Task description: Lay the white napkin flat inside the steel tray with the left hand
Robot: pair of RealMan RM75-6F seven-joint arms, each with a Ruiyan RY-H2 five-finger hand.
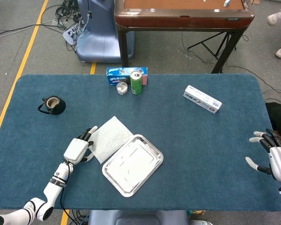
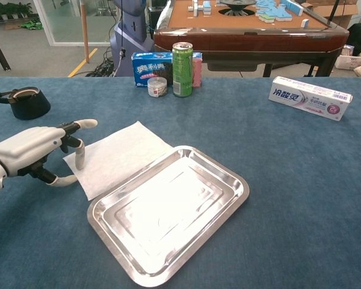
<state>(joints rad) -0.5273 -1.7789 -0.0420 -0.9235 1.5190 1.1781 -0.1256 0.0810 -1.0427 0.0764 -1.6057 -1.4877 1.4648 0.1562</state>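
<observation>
The white napkin lies flat on the blue table, its lower right edge beside the steel tray, which holds nothing. My left hand is down at table height at the napkin's left edge with fingers spread, one fingertip reaching down at the corner; contact is unclear. Nothing is held in it. My right hand hovers open at the table's far right edge, away from the tray, and does not show in the chest view.
A black cup stands at the left. At the back sit a green can, a blue biscuit box and a small tin. A toothpaste box lies at the right.
</observation>
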